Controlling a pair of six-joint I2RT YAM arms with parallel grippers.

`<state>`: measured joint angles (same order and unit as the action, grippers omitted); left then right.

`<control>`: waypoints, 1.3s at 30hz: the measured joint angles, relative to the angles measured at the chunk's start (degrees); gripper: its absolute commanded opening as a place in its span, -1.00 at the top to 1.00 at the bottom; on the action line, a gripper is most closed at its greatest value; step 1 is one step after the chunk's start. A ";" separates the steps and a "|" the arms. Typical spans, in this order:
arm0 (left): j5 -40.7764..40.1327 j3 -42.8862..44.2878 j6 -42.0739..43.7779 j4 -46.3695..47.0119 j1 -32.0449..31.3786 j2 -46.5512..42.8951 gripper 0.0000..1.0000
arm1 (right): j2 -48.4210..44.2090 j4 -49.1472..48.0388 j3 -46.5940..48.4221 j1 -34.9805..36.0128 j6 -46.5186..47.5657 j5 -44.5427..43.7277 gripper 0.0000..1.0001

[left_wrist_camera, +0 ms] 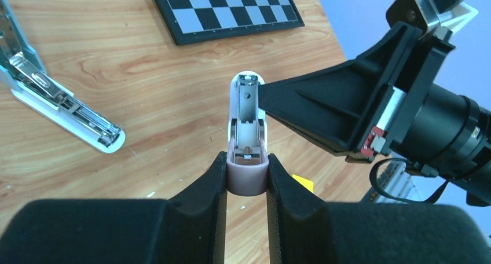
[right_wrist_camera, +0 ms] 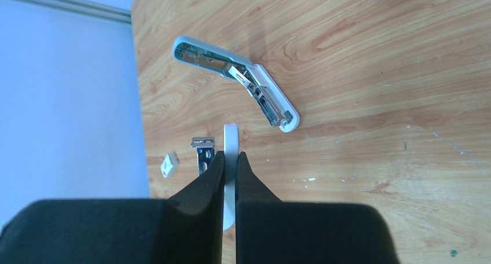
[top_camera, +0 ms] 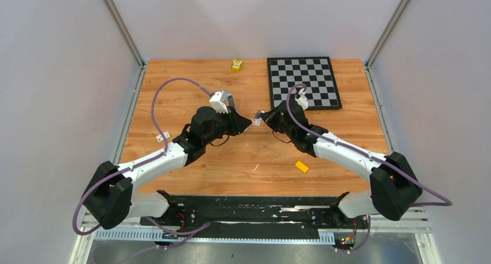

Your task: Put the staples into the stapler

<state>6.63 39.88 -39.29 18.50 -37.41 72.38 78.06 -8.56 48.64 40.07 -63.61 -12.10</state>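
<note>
Above the table's middle, both grippers hold a small pink-and-white stapler (left_wrist_camera: 248, 125). My left gripper (left_wrist_camera: 247, 160) is shut on its pink rear end, and its metal channel faces the left wrist camera. My right gripper (right_wrist_camera: 230, 155) is shut on the stapler's thin white cover (right_wrist_camera: 230, 139), seen edge-on, with the metal magazine (right_wrist_camera: 202, 154) beside its fingers. The right fingertips (left_wrist_camera: 272, 96) meet the stapler's far end. In the top view the two grippers (top_camera: 250, 123) (top_camera: 259, 118) nearly touch tip to tip. The staples are out of view.
A pale blue stapler (right_wrist_camera: 237, 79) (left_wrist_camera: 58, 110) lies folded open on the wood, under the left arm in the top view. A chessboard (top_camera: 303, 82) sits at the back right. A yellow block (top_camera: 301, 166) lies near the front, a yellow toy (top_camera: 237, 65) at the back and a white bracket (top_camera: 162, 136) at the left.
</note>
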 measured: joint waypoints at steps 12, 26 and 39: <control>-10.97 -5.53 5.73 6.78 -6.34 -2.49 1.00 | -0.85 -1.16 -3.26 -0.87 -11.96 1.01 0.98; -7.04 -5.42 12.48 6.60 -6.67 -7.61 1.00 | -10.75 -10.91 -12.72 -2.19 -1.95 5.70 -0.17; 3.04 0.61 25.00 -5.42 -3.17 -14.58 1.00 | -26.49 -0.81 -10.71 -3.67 35.60 16.02 -0.43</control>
<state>9.67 40.49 -14.28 13.08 -40.58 57.80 51.57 -9.37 37.93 36.40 -28.01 3.92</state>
